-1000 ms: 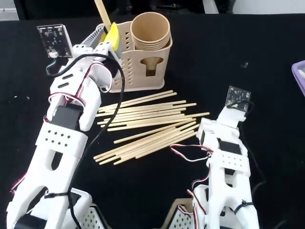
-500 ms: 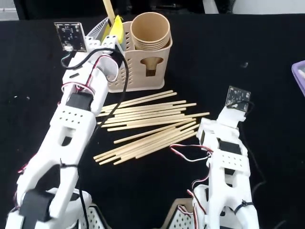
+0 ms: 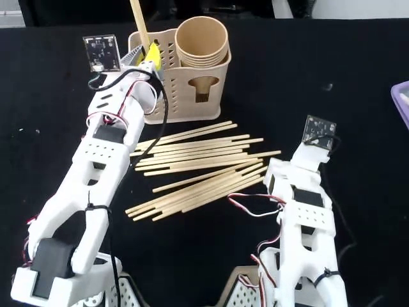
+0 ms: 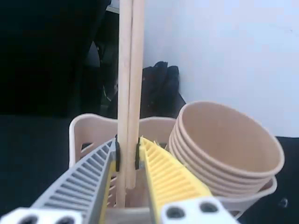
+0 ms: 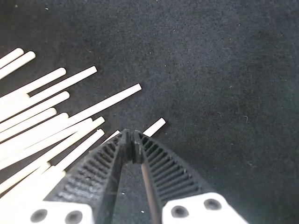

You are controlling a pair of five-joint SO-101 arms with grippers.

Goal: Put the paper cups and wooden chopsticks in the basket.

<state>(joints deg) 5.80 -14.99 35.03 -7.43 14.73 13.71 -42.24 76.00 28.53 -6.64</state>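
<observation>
Left hand (image 4: 127, 157) grips two chopsticks (image 4: 129, 70), which I have swung upright over the basket (image 3: 192, 105) beside the cups (image 3: 202, 39); release comes next. Right hand (image 5: 131, 142) rests closed by the pile (image 3: 198, 167) on the table (image 3: 358, 57).

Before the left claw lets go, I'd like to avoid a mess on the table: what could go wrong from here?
1. The left claw grips two chopsticks upright at the basket. Most of their length stands above its rim, so on release they might lean and tip out.
2. That arm hangs over the ends of the loose chopsticks. Pulling back low could scatter them.
</observation>
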